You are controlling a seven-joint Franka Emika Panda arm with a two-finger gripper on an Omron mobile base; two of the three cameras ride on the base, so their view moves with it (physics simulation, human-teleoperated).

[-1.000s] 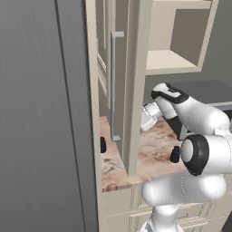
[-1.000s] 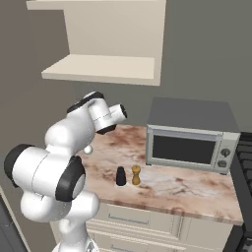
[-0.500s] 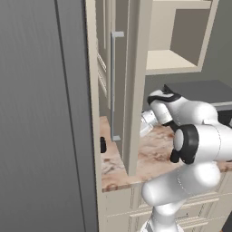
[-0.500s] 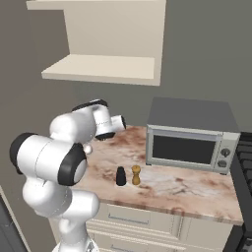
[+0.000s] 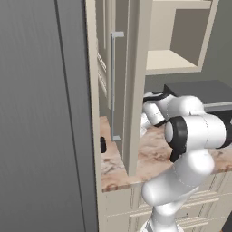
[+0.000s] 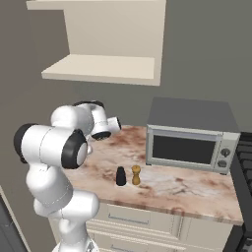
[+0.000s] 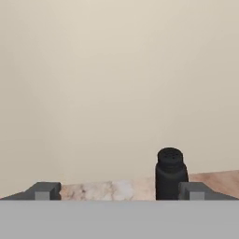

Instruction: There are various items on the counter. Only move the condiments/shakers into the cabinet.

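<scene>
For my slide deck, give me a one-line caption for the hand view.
Open gripper facing a black shaker on the counter, cream panel behind.

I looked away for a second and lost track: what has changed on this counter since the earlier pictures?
The arm has folded lower and swung toward the open cabinet door; the claw stays open, holding nothing, now facing a black shaker on the counter. The black shaker and tan shaker near the front edge and the microwave stayed put.

Kitchen: marbled stone counter (image 6: pixel 192 189); cream wall cabinet (image 6: pixel 106 42); microwave (image 6: pixel 189 140); drawer fronts (image 6: pixel 147 224)
</scene>
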